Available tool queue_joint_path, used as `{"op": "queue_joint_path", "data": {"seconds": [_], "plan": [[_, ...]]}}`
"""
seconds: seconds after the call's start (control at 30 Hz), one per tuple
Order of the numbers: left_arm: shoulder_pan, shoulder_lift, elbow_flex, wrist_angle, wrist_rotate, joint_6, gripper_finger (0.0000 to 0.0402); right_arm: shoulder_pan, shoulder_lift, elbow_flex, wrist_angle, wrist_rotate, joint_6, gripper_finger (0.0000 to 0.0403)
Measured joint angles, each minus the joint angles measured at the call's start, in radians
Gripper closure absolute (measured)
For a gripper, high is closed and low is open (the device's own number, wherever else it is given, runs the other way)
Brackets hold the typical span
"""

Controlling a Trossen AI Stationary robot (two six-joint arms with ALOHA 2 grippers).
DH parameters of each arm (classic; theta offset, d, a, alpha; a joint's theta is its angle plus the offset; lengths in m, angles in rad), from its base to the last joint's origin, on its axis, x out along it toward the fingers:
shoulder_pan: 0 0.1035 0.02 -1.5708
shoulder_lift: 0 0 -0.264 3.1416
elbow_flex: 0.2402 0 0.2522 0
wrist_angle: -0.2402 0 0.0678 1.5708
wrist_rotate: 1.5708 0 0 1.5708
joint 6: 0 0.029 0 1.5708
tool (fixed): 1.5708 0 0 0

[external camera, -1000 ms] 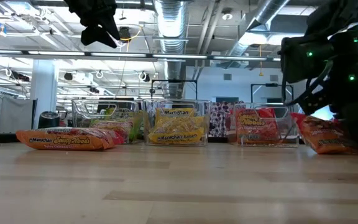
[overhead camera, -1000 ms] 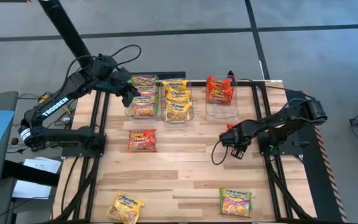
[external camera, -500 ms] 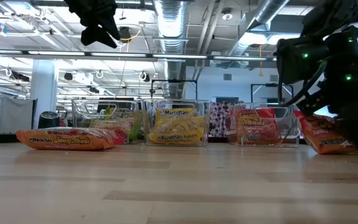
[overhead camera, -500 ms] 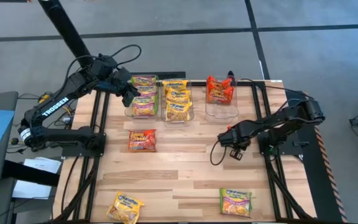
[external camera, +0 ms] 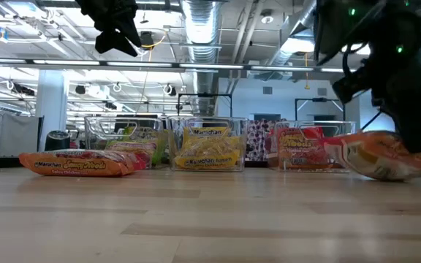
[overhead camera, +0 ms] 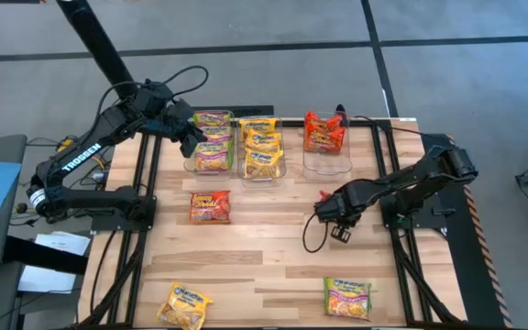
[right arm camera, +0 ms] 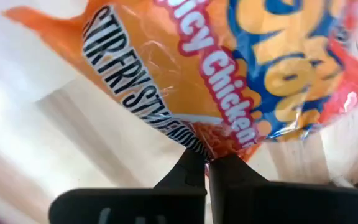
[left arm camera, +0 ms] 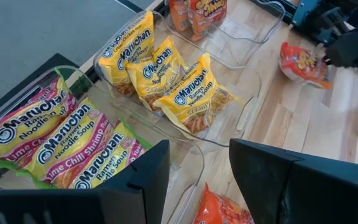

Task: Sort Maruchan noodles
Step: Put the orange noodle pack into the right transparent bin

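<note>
Evidently the right gripper [right arm camera: 207, 163], mid-right in the high view, pinches an orange packet [right arm camera: 241, 74] by its edge, presumably bound for the bin [overhead camera: 326, 156] holding matching ones. Meanwhile the left gripper [overhead camera: 191, 137] hangs spread beside the upper-left bins.

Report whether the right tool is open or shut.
Shut. The right tool has its fingers pinched together on an orange packet's edge.
</note>
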Motion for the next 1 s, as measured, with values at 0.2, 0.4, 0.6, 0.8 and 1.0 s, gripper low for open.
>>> {"op": "queue_joint_path", "data": {"seconds": [0.2, 0.4, 0.6, 0.8, 1.0], "plan": [[0.0, 0.0, 0.0, 0.004, 0.0, 0.001, 0.0248, 0.061, 0.0, 0.077, -0.003, 0.005, 0.05, 0.0397], [0.0, 0.0, 0.0, 0.029, 0.0, 0.001, 0.0248, 0.098, -0.001, 0.154, -0.009, 0.054, 0.083, 0.0397], [0.0, 0.0, 0.0, 0.029, 0.0, 0.019, 0.0248, 0.107, -0.002, 0.258, -0.038, 0.149, 0.085, 0.0398], [0.0, 0.0, 0.0, 0.028, 0.0, 0.02, 0.0248, 0.079, -0.002, 0.376, -0.167, 0.301, 0.085, 0.0398], [0.0, 0.0, 0.0, 0.028, 0.0, 0.02, 0.0248, -0.029, -0.002, 0.459, -0.322, 0.459, 0.065, 0.0398]]}}
